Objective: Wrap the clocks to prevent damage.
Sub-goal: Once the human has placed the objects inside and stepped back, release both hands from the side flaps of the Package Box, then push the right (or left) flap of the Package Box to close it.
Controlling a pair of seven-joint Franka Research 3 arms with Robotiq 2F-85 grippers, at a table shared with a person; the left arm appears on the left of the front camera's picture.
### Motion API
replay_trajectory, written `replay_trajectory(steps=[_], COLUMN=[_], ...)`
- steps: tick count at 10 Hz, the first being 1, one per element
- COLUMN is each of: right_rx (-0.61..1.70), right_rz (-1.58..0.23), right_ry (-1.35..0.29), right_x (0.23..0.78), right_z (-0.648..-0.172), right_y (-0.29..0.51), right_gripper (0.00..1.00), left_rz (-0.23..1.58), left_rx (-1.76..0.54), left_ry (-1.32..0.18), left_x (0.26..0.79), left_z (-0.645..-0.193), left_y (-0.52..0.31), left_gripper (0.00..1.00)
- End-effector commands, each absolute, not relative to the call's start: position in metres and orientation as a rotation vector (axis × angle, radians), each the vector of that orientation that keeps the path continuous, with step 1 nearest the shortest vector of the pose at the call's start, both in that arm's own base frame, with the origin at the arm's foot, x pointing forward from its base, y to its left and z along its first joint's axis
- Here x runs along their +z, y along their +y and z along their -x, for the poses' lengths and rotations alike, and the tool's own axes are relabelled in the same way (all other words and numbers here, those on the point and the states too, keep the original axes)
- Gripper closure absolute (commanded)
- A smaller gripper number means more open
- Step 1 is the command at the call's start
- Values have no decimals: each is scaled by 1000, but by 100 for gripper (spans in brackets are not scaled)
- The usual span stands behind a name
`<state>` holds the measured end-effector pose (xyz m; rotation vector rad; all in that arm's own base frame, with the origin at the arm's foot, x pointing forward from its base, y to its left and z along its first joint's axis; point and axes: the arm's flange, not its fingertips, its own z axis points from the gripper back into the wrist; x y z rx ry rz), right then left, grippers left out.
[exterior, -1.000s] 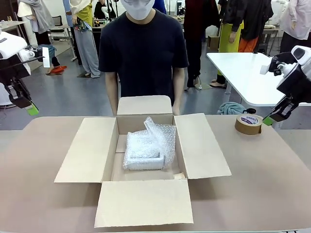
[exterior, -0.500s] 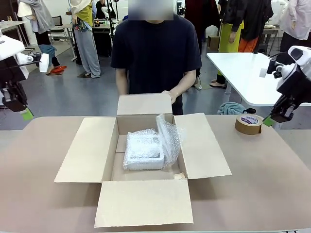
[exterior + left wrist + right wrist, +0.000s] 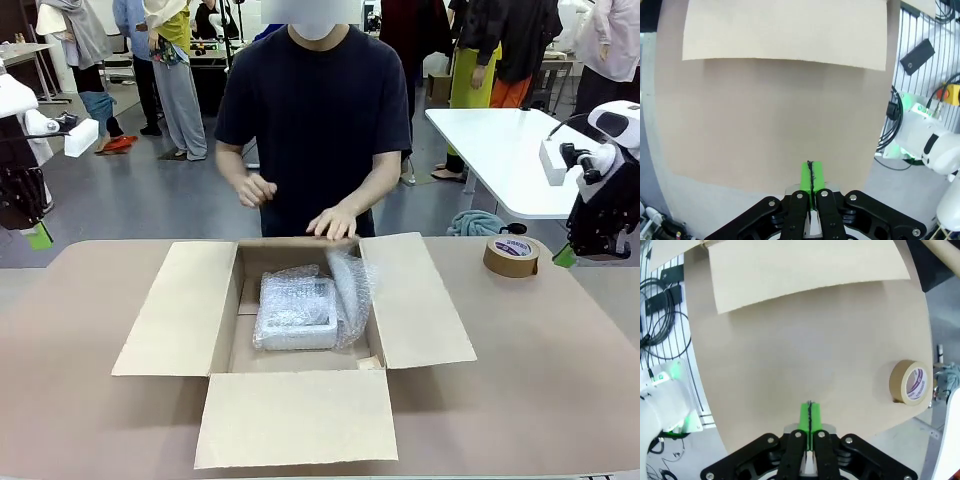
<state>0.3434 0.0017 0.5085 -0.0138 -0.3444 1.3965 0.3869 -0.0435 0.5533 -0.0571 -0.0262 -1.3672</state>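
Loosely wrapped, the clock [image 3: 297, 315] in the box [image 3: 415, 300] could shed its wrap [image 3: 350, 285]; left claw [image 3: 810, 181] and right claw [image 3: 810, 421] pressed together, empty

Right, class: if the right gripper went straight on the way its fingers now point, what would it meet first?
Most likely the bare brown tabletop: the shut right gripper points down at it, short of the cardboard box flap, with the roll of brown tape off to one side.

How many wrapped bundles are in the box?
1: a bubble-wrapped bundle lies in the middle of the open box, with loose wrap standing up on its right side. More could be hidden underneath it.
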Motion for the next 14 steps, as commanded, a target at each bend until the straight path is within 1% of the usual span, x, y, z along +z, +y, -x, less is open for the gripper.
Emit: replay_trajectory(steps=[1, 2, 14], right_rx=[1422, 1397, 1397], right_rz=[-20, 14, 14], right_ry=[-349, -344, -344], right_x=[511, 509, 509], right_z=[-349, -343, -343], right_y=[-3, 2, 2], right_gripper=[99, 99, 99], left_rz=[-1, 57, 57], left_rx=[-1426, -1367, -1367], left_ry=[-28, -26, -26], left_x=[553, 553, 553], left_z=[-386, -387, -387], left_y=[-38, -43, -43], left_gripper=[100, 100, 100])
